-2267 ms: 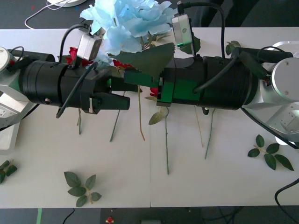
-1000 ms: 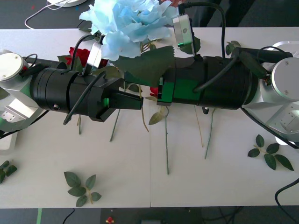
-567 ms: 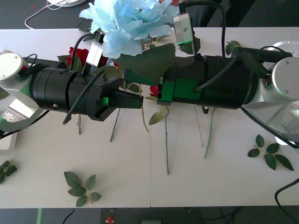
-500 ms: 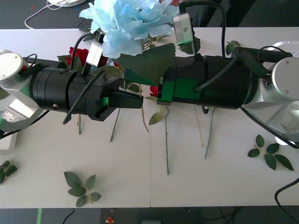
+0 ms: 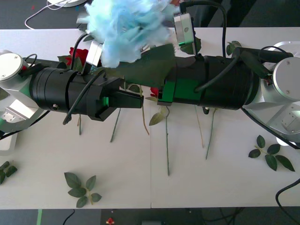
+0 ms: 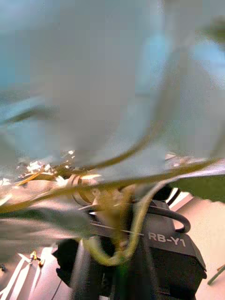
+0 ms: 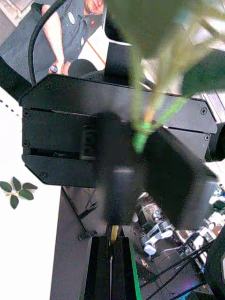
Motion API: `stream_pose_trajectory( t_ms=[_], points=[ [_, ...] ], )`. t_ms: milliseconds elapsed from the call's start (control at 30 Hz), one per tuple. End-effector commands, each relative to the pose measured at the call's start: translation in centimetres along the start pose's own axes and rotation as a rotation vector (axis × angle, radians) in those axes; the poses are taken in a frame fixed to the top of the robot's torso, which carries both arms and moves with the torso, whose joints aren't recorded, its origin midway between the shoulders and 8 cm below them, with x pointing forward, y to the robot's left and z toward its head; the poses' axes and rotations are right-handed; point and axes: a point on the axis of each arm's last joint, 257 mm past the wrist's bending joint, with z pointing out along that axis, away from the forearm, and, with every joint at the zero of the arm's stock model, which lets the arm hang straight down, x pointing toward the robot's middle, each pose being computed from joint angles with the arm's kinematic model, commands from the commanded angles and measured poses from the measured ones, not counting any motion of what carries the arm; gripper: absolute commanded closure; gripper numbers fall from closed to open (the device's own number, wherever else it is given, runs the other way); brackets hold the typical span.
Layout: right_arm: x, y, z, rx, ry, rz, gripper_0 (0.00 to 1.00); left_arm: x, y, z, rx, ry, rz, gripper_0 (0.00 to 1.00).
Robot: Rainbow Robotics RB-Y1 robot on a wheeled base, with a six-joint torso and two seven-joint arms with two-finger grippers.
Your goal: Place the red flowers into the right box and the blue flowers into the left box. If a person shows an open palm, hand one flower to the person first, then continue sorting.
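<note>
Pale-blue blue flowers (image 5: 123, 29), large green leaves

Blue flowers (image 5: 124, 30) — pale-blue cluster raised above the table, blurred. Red flowers (image 5: 78, 55) — blooms on the table, stems spread.

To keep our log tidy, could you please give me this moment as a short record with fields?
blue flower: raised above both arms, beyond centre
left gripper: mid-table, shut on a thin stem, apparently the blue flower's
right gripper: facing the left one, under a large leaf
red rose: behind the left arm
loose stems: lying on the white table
leaf sprigs: near edge, both sides
</note>
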Motion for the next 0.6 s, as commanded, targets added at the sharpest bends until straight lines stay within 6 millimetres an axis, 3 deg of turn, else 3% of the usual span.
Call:
stream_pose_trajectory(
  t_ms=[33,100,133,167,200,333,600],
  points=[
    [-1.86,2.08,1.55,-0.054,-0.039,-0.07,0.0,-1.88,-1.05,0.45,0.018,0.009,0.048,1.0],
    [-1.93,2.09,1.53,-0.054,-0.041,-0.074,0.0,-1.86,-1.09,0.52,0.02,0.008,0.047,0.99],
    [-1.89,2.12,1.55,-0.056,-0.041,-0.075,0.0,-1.85,-1.07,0.47,0.019,0.009,0.047,0.8],
    [-1.99,2.17,1.52,-0.057,-0.044,-0.075,0.0,-1.99,-1.04,0.45,0.017,0.005,0.047,0.51],
    [-1.97,2.24,1.57,-0.06,-0.044,-0.076,0.0,-2.01,-1.0,0.41,0.015,0.004,0.046,0.35],
    [-2.03,2.21,1.52,-0.059,-0.045,-0.084,0.0,-2.07,-0.91,0.28,0.015,-0.001,0.04,0.3],
    [-2.13,2.35,1.46,-0.065,-0.05,-0.083,0.0,-2.13,-0.86,0.13,0.013,-0.004,0.036,0.3]
  ],
)
